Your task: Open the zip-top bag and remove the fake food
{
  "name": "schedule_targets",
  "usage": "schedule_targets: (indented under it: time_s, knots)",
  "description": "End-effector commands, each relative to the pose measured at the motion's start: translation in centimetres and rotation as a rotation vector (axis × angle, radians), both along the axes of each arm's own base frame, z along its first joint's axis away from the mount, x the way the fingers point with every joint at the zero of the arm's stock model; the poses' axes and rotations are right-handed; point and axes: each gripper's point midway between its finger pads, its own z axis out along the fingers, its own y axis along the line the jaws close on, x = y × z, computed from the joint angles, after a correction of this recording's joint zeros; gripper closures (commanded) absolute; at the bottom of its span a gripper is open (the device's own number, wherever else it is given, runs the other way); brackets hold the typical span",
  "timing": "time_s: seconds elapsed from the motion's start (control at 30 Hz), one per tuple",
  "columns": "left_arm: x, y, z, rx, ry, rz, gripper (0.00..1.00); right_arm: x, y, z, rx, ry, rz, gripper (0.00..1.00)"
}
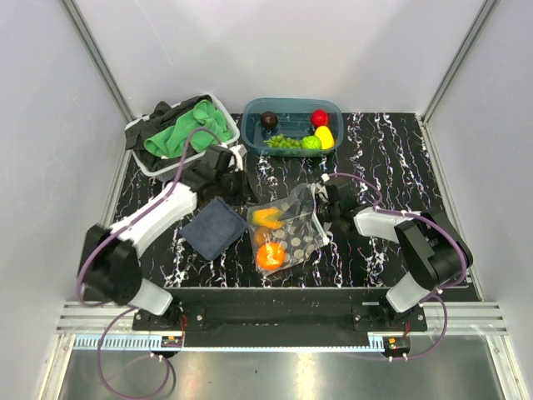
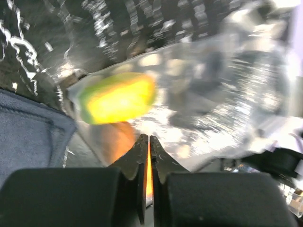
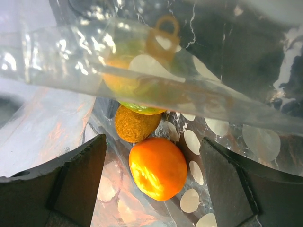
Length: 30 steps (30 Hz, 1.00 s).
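Opening step: zip-top bag (image 1: 291, 229), fake food (image 1: 270, 257) inside, lies on desk (image 1: 391, 167) just nearside of teal tub (image 1: 291, 125); left fingers (image 2: 135, 161) clenched, film grip unclear, right fingers (image 3: 80, 175) released; next likely needs both lips pinched, pulled apart.

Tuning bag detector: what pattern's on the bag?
Zip-top bag: clear, white polka dots; right wrist view.

bright, glare on bag (image 3: 57, 61), blur (left wrist)
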Motion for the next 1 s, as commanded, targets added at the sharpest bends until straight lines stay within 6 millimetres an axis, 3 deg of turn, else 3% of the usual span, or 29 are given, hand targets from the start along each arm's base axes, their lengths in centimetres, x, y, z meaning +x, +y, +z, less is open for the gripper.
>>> schedule_targets:
  time_s: [0.0,0.13,0.4,0.7,0.97]
  knots:
    - [2.1,0.1,-2.5,0.056,0.018,0.001,0.97,0.9,1.0,1.4,0.038,-0.051,0.039,0.12]
    - [2.7,1.0,-5.7,0.131,0.072,0.02,1.0,1.2,1.3,1.6,0.047,-0.051,0.043,0.13]
    - [3.8,1.4,-10.1,0.229,0.123,-0.006,1.0,2.0,1.8,0.7,0.044,-0.037,0.043,0.18]
    - [3.9,-0.6,-12.2,0.185,0.184,-0.055,1.0,3.4,1.8,-0.4,-0.007,-0.047,0.022,0.17]
    - [3.4,-1.8,-11.7,0.16,0.178,-0.09,1.0,4.6,1.5,-2.1,-0.047,-0.028,-0.04,0.1]
